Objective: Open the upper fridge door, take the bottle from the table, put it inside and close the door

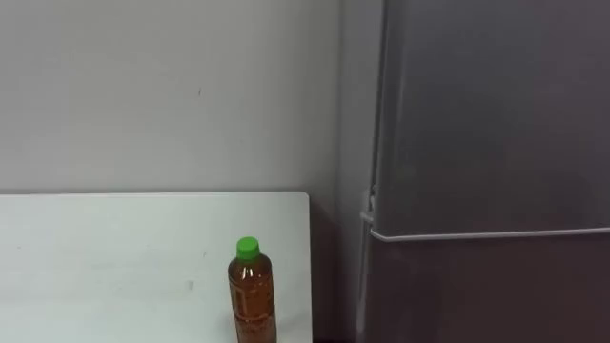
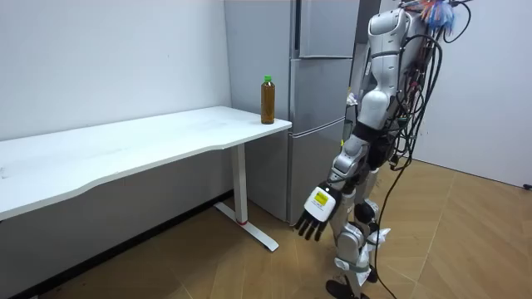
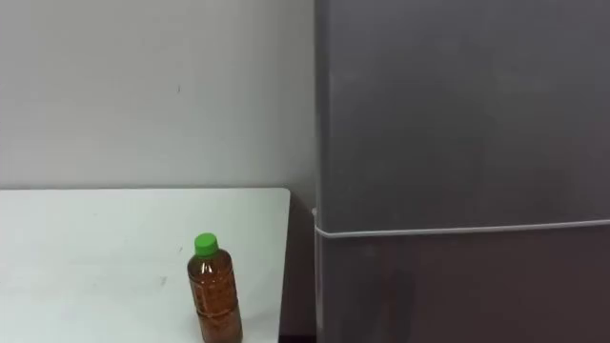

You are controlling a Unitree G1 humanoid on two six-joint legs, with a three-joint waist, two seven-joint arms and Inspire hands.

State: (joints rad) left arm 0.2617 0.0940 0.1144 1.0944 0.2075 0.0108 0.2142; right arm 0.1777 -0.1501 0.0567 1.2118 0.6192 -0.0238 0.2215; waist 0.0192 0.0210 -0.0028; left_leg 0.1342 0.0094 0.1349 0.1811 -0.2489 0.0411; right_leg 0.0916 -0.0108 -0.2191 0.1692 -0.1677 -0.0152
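Bottle (image 1: 253, 295) stood upright on the white tabletop (image 1: 114, 248), close to the corner nearest the fridge (image 1: 496, 124) and just short of the edge. It held brown liquid and carried a green cap (image 1: 248, 249). Nothing touched it.

Your robot stood facing the fridge front, with the end of the tabletop on its left side. The fridge was a tall grey unit just beside the tabletop, with a narrow gap between them. Its upper door (image 1: 496, 114) and lower door (image 1: 496, 295) were both closed, and a pale seam (image 1: 496, 233) ran between them.

You had the left arm hanging down beside the body, slightly bent at the elbow and angled a little toward the tabletop's end. The left robot hand (image 2: 316, 218) hung at about knee height, back of the hand toward the room camera, fingers straight, spread and pointing at the wooden floor (image 2: 249, 266). It was wide and held nothing. It was well apart from the bottle and well below the level of the tabletop.
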